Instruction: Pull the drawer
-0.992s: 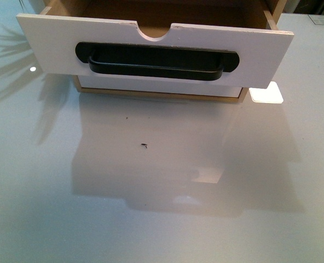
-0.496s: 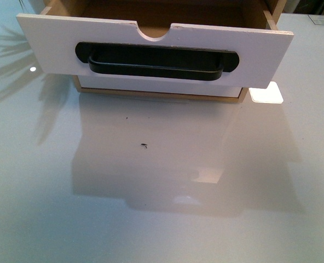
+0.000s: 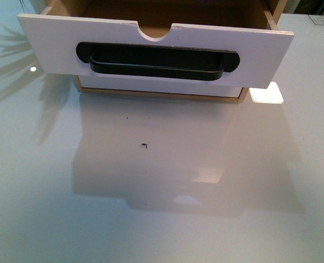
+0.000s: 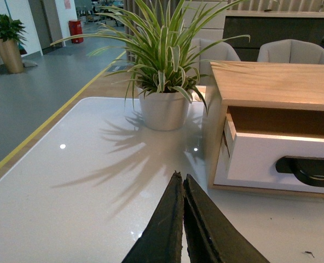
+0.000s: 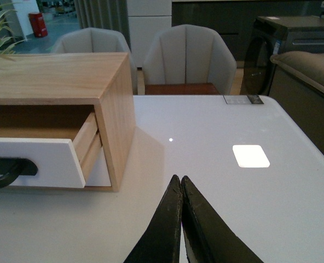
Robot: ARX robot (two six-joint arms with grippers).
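You see the drawer [image 3: 154, 50] pulled out of its wooden cabinet [image 5: 58, 76], overhanging the white desk [image 3: 162, 192]. Your left gripper [image 4: 181, 181] and right gripper [image 5: 180, 182] both hang above the desk, fingers pressed together, well apart from the black handle [image 3: 156, 63]

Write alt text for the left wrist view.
The left tool, shut and empty, hovers above a white table. Ahead stands a wooden cabinet with its drawer pulled partly out, black handle showing. A potted spider plant sits beside the cabinet.
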